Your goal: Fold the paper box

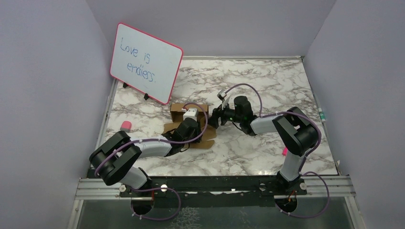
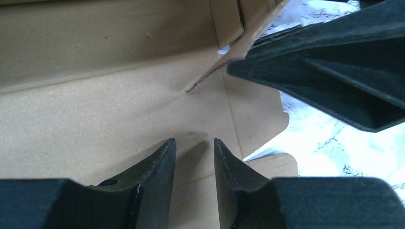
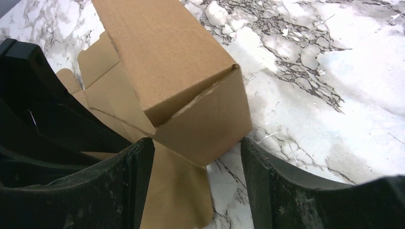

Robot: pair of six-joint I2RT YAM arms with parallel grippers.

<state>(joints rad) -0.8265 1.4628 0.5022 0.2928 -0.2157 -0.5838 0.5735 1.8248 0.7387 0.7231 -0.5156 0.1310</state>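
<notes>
Paper box [image 1: 179,109] part-folded on marble worktop [image 1: 286,81], left pincer [image 2: 194,141] narrowly parted over its inner panel, right pincer [image 3: 197,140] open astride its raised corner

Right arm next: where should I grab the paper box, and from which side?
On the paper box, probably the raised end wall, at its free upper edge, from the right. It's a thin upright panel the jaws can straddle, and the left gripper occupies the inside.
</notes>
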